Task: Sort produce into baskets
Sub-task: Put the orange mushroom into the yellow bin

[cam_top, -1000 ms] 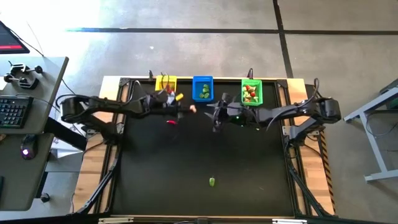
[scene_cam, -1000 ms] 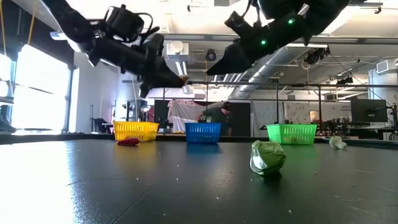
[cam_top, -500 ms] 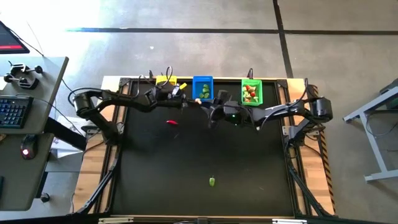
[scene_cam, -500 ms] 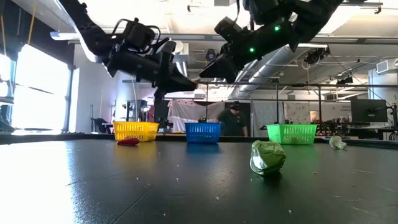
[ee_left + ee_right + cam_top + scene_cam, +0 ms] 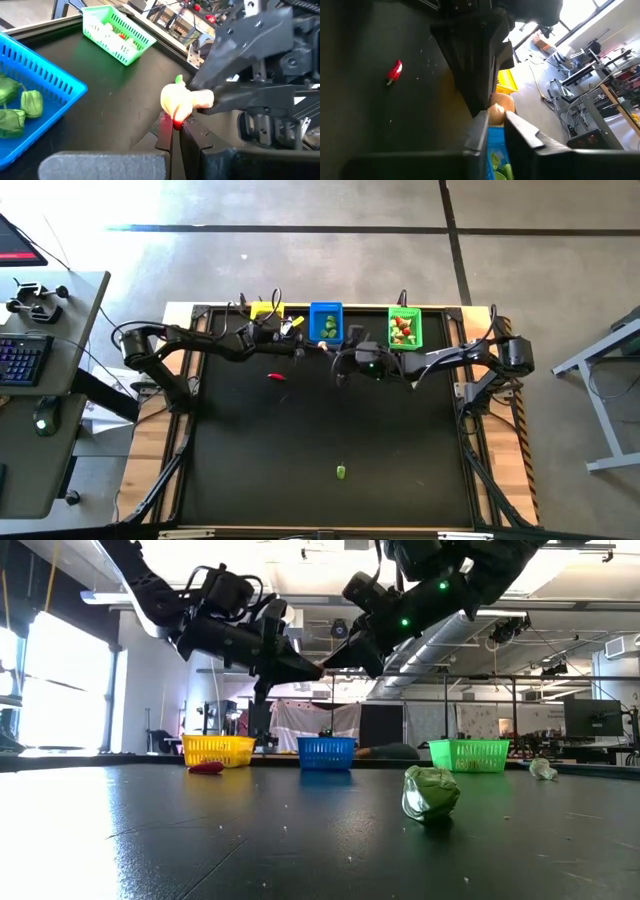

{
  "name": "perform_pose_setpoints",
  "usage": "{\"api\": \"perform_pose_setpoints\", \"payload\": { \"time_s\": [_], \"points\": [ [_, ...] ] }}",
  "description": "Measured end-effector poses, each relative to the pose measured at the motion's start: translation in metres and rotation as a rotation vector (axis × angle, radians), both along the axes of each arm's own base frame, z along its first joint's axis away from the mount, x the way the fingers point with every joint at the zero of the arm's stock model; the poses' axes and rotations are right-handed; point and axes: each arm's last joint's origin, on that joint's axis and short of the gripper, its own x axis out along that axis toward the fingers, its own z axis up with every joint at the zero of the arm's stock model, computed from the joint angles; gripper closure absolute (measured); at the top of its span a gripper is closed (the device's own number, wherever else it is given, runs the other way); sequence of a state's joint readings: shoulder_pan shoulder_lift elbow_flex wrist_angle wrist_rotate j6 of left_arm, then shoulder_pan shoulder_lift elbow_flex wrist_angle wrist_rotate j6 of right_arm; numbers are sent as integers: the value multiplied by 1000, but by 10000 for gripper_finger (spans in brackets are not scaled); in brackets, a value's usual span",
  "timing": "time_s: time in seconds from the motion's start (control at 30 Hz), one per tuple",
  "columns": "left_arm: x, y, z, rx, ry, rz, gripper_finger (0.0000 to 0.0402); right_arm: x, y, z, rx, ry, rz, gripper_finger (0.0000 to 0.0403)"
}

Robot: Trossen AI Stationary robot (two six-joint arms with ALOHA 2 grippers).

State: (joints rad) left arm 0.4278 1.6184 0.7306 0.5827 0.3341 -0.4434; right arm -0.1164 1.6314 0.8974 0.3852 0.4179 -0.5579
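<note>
Black matte tabletop, a handover in mid-air beside the blue basket [image 5: 326, 323].

A pale, rounded mushroom-like piece [image 5: 178, 101] with a red base sits clenched in the left tool [image 5: 172, 131], while the right tool [image 5: 493, 121] closes on its other end. Next, I judge, the left lets go and the right carries it to the mesh-walled green basket [image 5: 404, 326]. A glossy red chilli [image 5: 277, 377] lies on the tabletop.
</note>
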Motion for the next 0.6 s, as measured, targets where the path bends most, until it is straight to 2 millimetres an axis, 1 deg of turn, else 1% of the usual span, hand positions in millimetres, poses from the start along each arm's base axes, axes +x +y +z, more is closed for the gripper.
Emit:
{"api": "perform_pose_setpoints", "payload": {
  "time_s": [0.1, 0.17, 0.33, 0.5, 0.6],
  "points": [
    [0, 0, 0, 2, 1, -1, 401, 0, 0, -1, 3, 8, 5, 381],
    [0, 0, 0, 13, 3, -5, 401, 0, 0, -1, 3, 8, 5, 396],
    [0, 0, 0, 39, 5, -9, 392, 0, 0, -1, 4, 5, 6, 393],
    [0, 0, 0, 124, 13, -23, 357, 0, -1, 0, 22, -13, -25, 400],
    [0, 1, -1, 177, 27, -24, 336, -4, -6, 3, 19, -24, -111, 401]
  ]
}}
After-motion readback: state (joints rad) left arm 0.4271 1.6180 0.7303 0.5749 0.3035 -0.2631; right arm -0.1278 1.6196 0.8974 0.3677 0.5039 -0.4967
